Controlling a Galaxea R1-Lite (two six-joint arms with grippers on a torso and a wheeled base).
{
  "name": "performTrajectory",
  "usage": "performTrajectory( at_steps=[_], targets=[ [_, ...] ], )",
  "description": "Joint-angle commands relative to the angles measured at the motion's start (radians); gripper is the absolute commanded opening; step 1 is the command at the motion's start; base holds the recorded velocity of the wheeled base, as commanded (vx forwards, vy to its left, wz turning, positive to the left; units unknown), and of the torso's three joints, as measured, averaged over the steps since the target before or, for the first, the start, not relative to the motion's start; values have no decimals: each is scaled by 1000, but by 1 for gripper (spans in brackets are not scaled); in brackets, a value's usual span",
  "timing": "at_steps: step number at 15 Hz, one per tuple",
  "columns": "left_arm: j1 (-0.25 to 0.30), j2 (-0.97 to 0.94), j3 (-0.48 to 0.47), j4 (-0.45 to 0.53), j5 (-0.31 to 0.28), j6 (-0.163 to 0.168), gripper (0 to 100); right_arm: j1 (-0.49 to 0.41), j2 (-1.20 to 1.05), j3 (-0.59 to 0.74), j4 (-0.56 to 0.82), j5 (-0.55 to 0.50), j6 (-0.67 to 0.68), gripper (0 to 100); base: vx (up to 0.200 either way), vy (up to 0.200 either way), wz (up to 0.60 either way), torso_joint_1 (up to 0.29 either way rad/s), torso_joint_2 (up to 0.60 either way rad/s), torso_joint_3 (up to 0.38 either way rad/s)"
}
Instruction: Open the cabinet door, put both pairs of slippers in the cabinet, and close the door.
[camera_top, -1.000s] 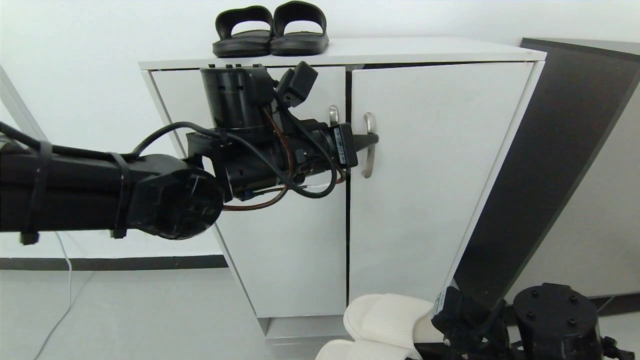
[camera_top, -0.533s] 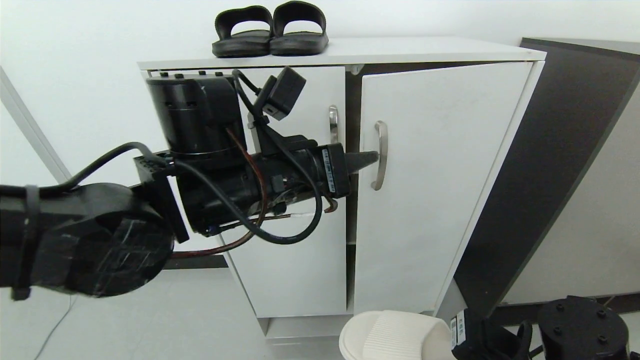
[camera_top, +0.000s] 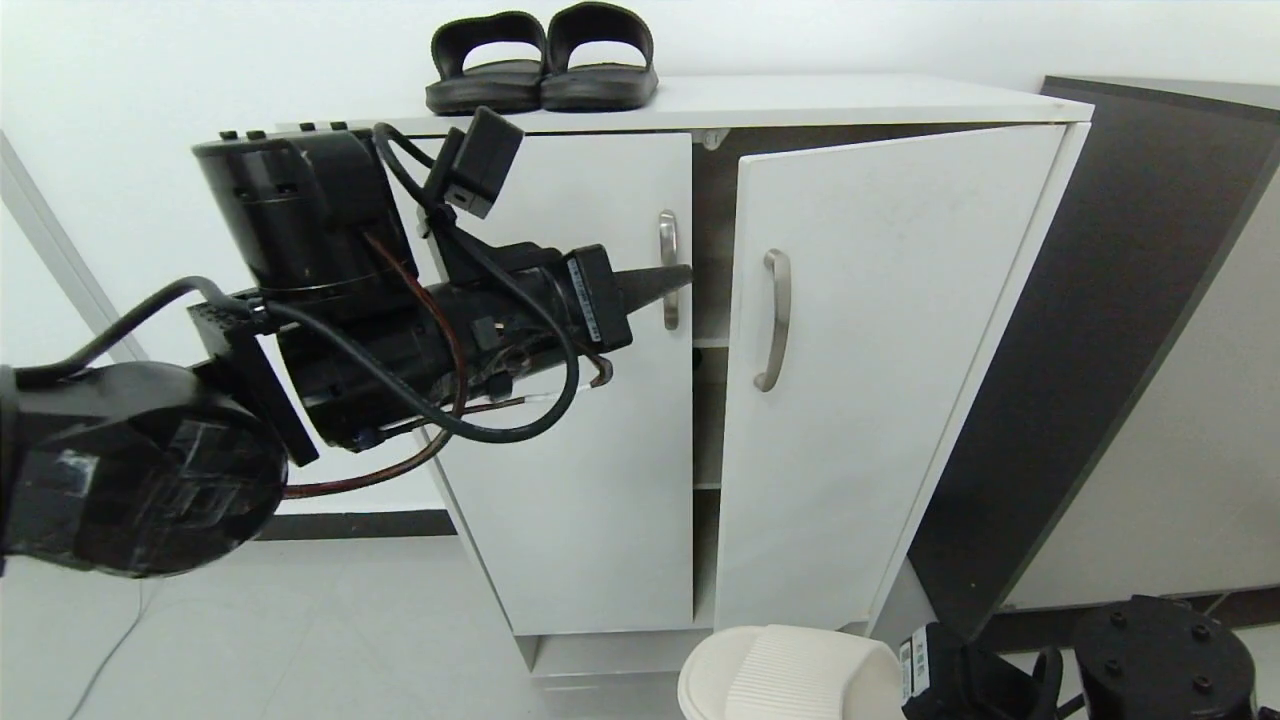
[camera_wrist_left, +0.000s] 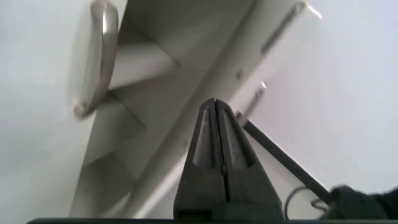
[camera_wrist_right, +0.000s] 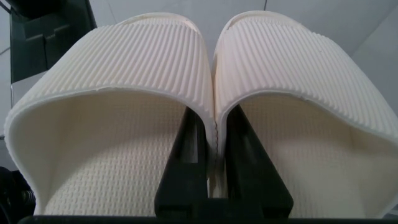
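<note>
The white cabinet has its right door ajar, and shelves show in the gap. My left gripper is shut and empty. Its tip sits in front of the left door's handle, apart from the right door's handle. In the left wrist view the shut fingers point at the gap beside a handle. A black pair of slippers rests on the cabinet top. Low at the front, my right gripper is shut on the white slippers, pinching their inner walls together.
A dark panel leans along the cabinet's right side. The white wall and grey floor lie to the left, where a thin cable runs across the floor.
My left gripper has come off the right door's handle and drawn back leftward. The right door has swung further open. The white slippers have stayed at the same height.
</note>
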Motion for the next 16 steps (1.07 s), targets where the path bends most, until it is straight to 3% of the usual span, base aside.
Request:
performTrajectory(
  at_steps=[1,3,6,9,12,16],
  targets=[
    [8,102,-58,-34,-1,-1,0,1,4,0,0,0,0,0,0,0,0,0,0,0],
    [8,165,-122,-43,-2,-4,0,2,4,0,0,0,0,0,0,0,0,0,0,0],
    [8,242,-219,-48,-1,-40,0,2,4,1,0,0,0,0,0,0,0,0,0,0],
    [8,263,-242,-48,-1,-42,0,25,5,15,1,0,-23,0,0,0,0,0,0,0],
    [0,262,-233,-55,9,-40,0,71,0,41,0,0,-25,0,-200,0,0,4,2,4],
    [-124,260,-154,-166,9,13,0,114,-10,63,-3,-3,-45,0,-200,0,0,2,-2,2]
  ],
)
